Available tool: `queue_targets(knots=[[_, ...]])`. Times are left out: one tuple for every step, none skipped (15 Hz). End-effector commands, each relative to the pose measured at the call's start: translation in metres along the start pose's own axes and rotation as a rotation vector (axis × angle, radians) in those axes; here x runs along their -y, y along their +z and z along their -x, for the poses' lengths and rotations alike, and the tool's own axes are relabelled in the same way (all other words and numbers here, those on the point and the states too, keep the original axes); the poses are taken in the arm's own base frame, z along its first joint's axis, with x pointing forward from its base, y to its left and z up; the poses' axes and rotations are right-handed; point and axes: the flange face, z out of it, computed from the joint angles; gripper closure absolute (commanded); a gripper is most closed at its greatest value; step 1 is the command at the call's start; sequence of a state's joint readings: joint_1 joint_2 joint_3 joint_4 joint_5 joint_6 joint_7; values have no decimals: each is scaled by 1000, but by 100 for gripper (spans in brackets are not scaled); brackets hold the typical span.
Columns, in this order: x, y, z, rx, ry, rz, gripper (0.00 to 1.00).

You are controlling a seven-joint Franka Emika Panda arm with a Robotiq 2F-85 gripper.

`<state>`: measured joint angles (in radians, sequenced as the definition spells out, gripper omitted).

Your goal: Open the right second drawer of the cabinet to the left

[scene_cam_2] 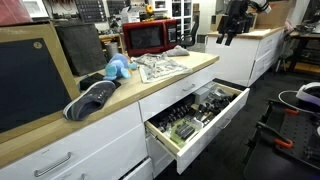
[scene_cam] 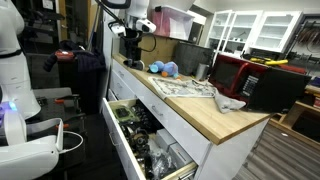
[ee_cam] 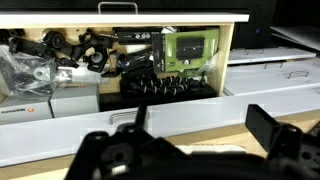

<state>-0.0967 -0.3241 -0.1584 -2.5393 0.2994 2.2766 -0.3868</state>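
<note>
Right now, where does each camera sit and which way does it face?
Exterior view: off one end of the cabinet, facing along its wooden top; end effector at the far end.
Exterior view: off the opposite end, facing back over the open drawer; end effector upper right.
Wrist view: on the wrist, facing down into the drawer; open end effector along the bottom.
Shared: both exterior views show the red microwave and blue toy.

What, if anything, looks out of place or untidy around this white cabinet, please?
The drawer stands pulled far out of the cabinet, its tools a dark jumble. On the wooden top lie a blue plush toy, a grey shoe and rumpled newspaper, an odd mix. Nothing looks spilled or broken.
</note>
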Motion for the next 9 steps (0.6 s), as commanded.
queue_targets(knots=[[5,-26,9,24,-21,-5,0],[6,-32,11,34,-25,-5,0],[8,-37,13,56,-35,-8,0],[10,-41,16,75,-44,-10,0],[12,-45,19,98,-51,-10,0],[14,-48,22,116,-61,-14,0],[15,-50,25,152,-68,-24,0],[16,-51,29,184,-79,-34,0],[14,-42,24,143,-67,-29,0]])
